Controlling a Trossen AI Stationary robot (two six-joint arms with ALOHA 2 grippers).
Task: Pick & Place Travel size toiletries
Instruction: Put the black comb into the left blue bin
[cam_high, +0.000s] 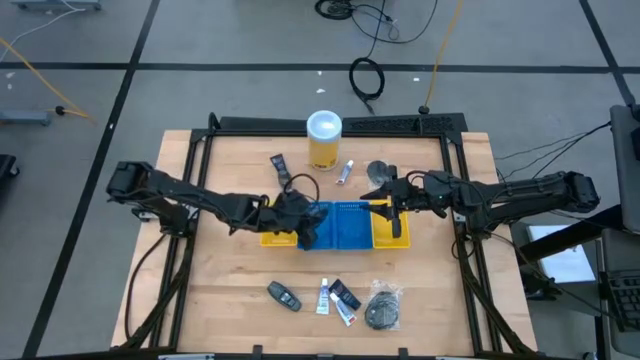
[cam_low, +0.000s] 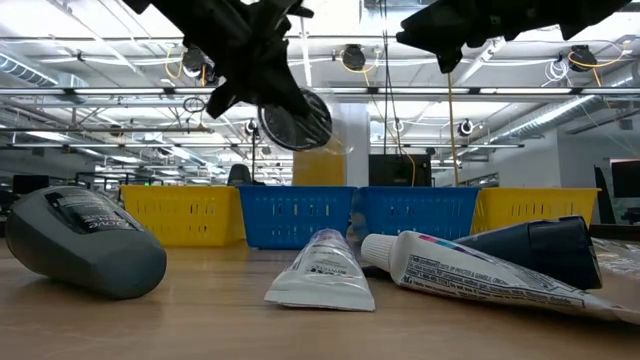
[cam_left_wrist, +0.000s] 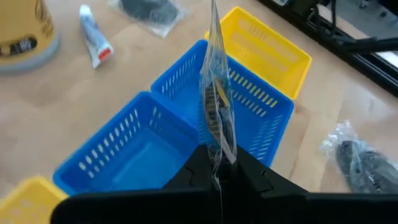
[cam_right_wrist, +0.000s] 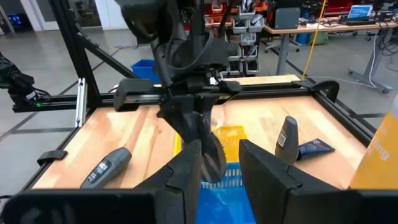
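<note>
Our left gripper (cam_left_wrist: 219, 171) pinches the wrapped disc (cam_left_wrist: 216, 106) above the blue tray (cam_left_wrist: 146, 146), so we should lower it straight in, while our right gripper (cam_right_wrist: 221, 163) waits nearby, open.

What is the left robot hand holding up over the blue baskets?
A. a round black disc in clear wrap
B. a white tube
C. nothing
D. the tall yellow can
A. The left gripper is pinched on a round black disc in clear wrap, which hangs above the blue baskets in the left wrist view.
</note>
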